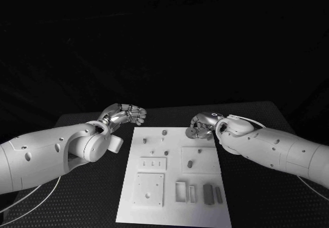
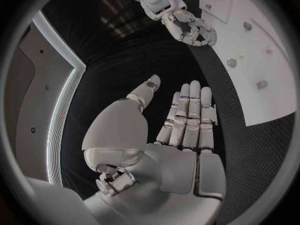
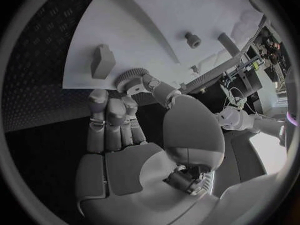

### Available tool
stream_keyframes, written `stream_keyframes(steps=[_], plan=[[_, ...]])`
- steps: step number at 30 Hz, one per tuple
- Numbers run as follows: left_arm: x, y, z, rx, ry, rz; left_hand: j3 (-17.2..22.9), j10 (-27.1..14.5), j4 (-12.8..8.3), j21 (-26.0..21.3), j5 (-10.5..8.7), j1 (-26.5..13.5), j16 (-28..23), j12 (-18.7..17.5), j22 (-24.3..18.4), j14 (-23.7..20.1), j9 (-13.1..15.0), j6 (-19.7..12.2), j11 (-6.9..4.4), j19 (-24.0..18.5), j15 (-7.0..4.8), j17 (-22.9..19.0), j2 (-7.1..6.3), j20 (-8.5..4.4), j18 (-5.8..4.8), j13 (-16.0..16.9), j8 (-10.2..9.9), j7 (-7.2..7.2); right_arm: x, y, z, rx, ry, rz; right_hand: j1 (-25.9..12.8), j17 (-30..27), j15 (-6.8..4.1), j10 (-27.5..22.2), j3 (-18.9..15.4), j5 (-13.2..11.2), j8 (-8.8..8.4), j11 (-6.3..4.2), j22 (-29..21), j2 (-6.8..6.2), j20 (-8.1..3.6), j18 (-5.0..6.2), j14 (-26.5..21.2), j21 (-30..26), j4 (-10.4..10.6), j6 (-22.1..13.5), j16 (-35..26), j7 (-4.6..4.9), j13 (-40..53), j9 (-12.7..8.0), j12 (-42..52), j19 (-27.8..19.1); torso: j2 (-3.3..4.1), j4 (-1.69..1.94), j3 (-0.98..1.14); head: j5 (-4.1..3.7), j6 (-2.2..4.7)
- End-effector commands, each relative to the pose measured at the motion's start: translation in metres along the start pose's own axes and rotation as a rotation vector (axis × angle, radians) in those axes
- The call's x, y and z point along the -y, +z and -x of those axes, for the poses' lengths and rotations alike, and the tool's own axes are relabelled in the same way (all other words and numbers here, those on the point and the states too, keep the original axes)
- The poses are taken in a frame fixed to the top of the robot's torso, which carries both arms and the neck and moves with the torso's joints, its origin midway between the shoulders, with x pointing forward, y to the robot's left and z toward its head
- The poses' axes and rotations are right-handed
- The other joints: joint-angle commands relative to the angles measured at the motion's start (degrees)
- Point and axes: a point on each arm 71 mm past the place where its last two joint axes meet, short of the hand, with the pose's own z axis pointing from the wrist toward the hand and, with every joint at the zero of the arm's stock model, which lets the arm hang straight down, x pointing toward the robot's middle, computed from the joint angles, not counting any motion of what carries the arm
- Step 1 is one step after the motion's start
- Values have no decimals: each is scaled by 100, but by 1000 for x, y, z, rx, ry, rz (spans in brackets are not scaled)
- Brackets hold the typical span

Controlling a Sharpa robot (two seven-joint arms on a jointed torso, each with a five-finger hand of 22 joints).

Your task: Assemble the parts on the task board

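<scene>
Centrally on the black bench lies the white task board, its long side running away from the robot. Small grey parts sit on it: two little pegs near the far edge, a raised plate with three slots on the left half, a square plate with a short upright piece on the right half, a larger square plate with holes nearer the robot, and beside that an open rectangular frame and two dark bars lying side by side.

The left robot hand hangs over the bench just off the board's far left corner. In the left wrist view the left robot hand has its fingers straight and close together, the thumb set apart, and nothing in it.

The right robot hand is at the board's far right corner. In the right wrist view the right robot hand pinches a small toothed gear between the thumb and a fingertip, right at the board's edge, while the other fingers lie curled side by side below it. Just beyond the gear on the board stands a small grey block, and farther along a round peg and a dark bar. The left wrist view also shows the right robot hand curled at the board's corner.
</scene>
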Motion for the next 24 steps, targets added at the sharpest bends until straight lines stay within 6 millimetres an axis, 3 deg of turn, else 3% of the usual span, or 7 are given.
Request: stream_keyframes(steps=[1, 16, 24], plan=[[1, 0, -2, -15, -4, -8, 0, 11, -24, 34, -30, -74, -39, -30, -5, 23, -3, 0, 6, 4, 19, 6, 3, 15, 117, -7, -34, 38, 1, -4, -24, -100, -77, -11, 74, 17, 40, -129, 6, -20, -6, 86, 81, -27, 7, 252, 9, 41, -90, 207, -23, 195, -13, -20, 36, -40, 1, 7, 3, -9, 0], [1, 0, -3, -17, -4, -6, 6, 14, -28, 36, -36, -82, -40, -29, -5, 24, -2, 0, 5, 3, 19, 8, 7, 17, 117, -6, -33, 38, -1, -4, -29, -103, -92, -9, 149, 80, -80, -68, 158, -34, 261, -54, 60, 117, 39, 252, 50, 76, -54, 701, -64, 39, -111, 99, 83, -22, 5, 4, 6, -2, -4], [1, 0, -3, -18, -4, -4, 9, 14, -31, 36, -37, -86, -40, -29, -4, 24, -1, 1, 6, 3, 20, 9, 6, 17, 117, -6, -33, 38, 1, -5, -30, -119, -89, -13, 148, 97, -115, -84, 264, -34, 305, -91, 57, 406, 50, 252, 34, 70, -20, 786, -92, 0, -146, 133, 73, -61, 5, -6, 6, -7, -13]])
